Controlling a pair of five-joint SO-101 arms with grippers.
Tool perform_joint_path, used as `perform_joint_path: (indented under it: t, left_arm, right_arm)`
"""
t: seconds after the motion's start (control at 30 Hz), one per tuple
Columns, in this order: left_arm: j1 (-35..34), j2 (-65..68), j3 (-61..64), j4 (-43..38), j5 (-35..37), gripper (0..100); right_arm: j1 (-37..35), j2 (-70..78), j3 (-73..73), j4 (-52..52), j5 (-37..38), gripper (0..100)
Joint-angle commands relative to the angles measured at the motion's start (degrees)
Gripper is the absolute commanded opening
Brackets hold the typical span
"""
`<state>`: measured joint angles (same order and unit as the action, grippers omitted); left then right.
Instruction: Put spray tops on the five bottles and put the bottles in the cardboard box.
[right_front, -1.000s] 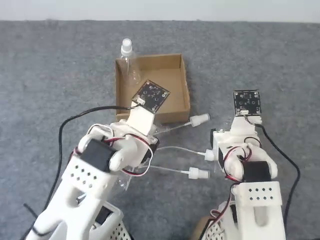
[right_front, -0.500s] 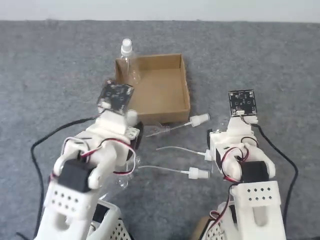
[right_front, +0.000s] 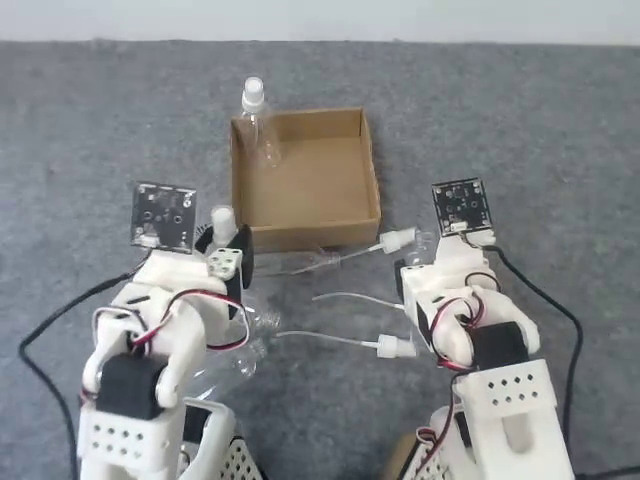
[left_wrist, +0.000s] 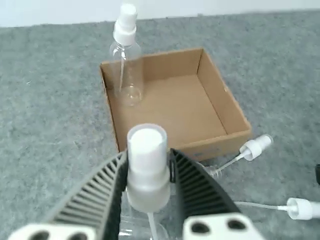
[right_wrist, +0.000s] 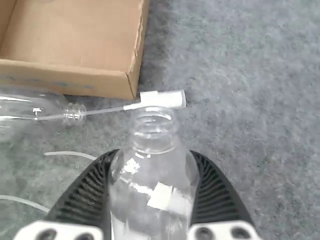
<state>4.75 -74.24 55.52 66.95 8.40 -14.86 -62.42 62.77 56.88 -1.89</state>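
The left gripper (left_wrist: 146, 167) is clamped on a white spray top (left_wrist: 146, 162), its ribbed black jaws pressed against either side of the collar. This top is on no bottle, with its thin tube hanging free below. In the high view the same top (right_front: 222, 218) stands upright, just beside the near left corner of the cardboard box (right_front: 372, 175).

The right gripper (right_wrist: 152, 167) is closed around an open bottle (right_wrist: 152, 175), one jaw on each shoulder and the threaded neck uncapped. A small white patch shows on the glassy body; whether it is a label cannot be told.

A capped bottle (right_front: 257, 125) stands upright in the far left corner of the box. The left wrist view shows this bottle (left_wrist: 125, 65) standing by the box wall (left_wrist: 220, 95).

On the grey carpet (right_front: 520, 120) a lying bottle (right_wrist: 25, 112) rests along the front wall of the box. A loose spray top (right_wrist: 162, 99) lies near the box's corner, and its tube runs into that bottle's neck. A second spray top (right_front: 397, 347) lies between the two arms, its tube stretching toward the left arm.

Faint blue print (right_wrist: 50, 82) runs along the box's front wall, too small to read.
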Motion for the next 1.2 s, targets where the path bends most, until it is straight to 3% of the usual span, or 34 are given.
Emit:
perform_joint_path:
  t: [0.0,0.47,0.63,0.83,1.17]
  left_arm:
    - [-1.58,-4.04,1.1,-3.08,1.76,1]
    - [-8.53,-9.58,2.51,-3.08,4.31,1]
    - [-10.99,-9.67,2.42,-3.08,4.84,1]
    - [-11.08,-12.31,2.15,-3.25,4.84,1]
    - [-10.9,-23.21,2.42,-11.25,7.65,1]
  right_arm:
    - [-3.21,-1.8,-5.54,-0.66,-0.44,2.0]
    - [-13.67,-1.8,-15.65,-1.36,-0.26,2.0]
    - [-18.86,-1.71,-16.7,-9.71,-0.18,2.0]
    - [-19.56,-1.71,-16.26,-14.37,-0.18,2.0]
    - [-19.56,-1.71,-15.03,-17.27,-0.18,2.0]
